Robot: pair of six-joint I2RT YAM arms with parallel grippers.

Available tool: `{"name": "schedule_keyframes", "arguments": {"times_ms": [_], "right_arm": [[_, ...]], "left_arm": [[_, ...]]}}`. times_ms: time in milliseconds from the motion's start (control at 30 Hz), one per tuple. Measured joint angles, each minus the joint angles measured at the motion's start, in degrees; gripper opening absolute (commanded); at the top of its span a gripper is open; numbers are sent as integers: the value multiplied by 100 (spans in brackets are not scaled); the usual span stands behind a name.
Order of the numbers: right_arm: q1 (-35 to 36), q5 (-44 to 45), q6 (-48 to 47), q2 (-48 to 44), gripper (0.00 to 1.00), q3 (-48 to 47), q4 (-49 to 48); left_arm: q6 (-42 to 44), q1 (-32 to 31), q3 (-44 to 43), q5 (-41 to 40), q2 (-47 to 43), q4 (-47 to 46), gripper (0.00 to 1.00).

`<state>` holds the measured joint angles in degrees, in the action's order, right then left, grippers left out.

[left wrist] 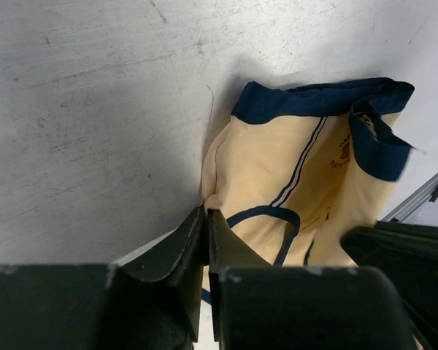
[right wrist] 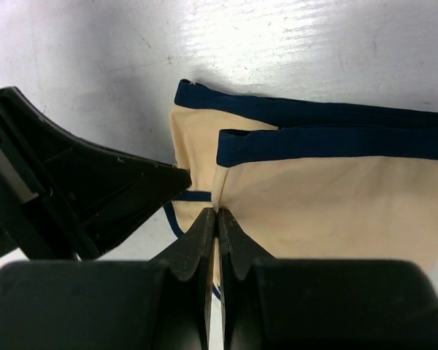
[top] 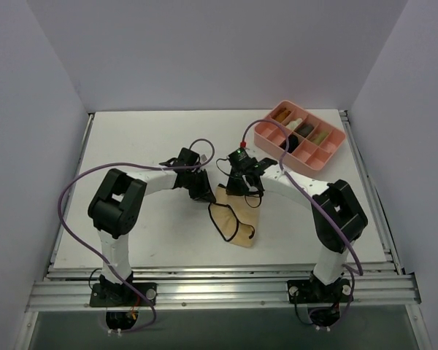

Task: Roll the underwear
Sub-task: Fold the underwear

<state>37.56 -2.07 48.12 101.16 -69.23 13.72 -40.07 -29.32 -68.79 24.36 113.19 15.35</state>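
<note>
both arms nip the underwear at its far end

mid-worktop, one underwear [top: 235,219] lies with its long axis running from its far end, at the fingers, toward the near edge, leaning right. the left gripper [top: 204,193] and right gripper [top: 250,197], two in all, sit side by side at that far end, each with its fingers pressed together on a fold of cloth. neither arm looks nearer. one pink tray [top: 340,136] stands by the far right corner.
</note>
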Motion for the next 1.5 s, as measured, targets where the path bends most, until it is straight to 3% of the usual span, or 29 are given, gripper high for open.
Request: {"name": "schedule_keyframes", "arguments": {"times_ms": [667, 800, 867, 967, 1300, 1500], "right_arm": [[116, -201, 160, 866, 0, -634, -304], [116, -232, 157, 1001, 0, -774, -306], [116, -238, 157, 1067, 0, -833, -323], [96, -184, 142, 1172, 4, -901, -323], [116, -249, 133, 1298, 16, -933, -326], [116, -319, 136, 1298, 16, -970, -332]], "left_arm": [[-31, 0, 74, 66, -13, -103, 16], [-42, 0, 76, 105, -15, -122, 30], [-57, -9, 76, 140, -33, -142, 44], [-76, -20, 101, 109, -144, -76, 53], [63, -20, 411, -450, -651, 404, 60], [245, -9, 584, -684, -905, 632, 62]]}}
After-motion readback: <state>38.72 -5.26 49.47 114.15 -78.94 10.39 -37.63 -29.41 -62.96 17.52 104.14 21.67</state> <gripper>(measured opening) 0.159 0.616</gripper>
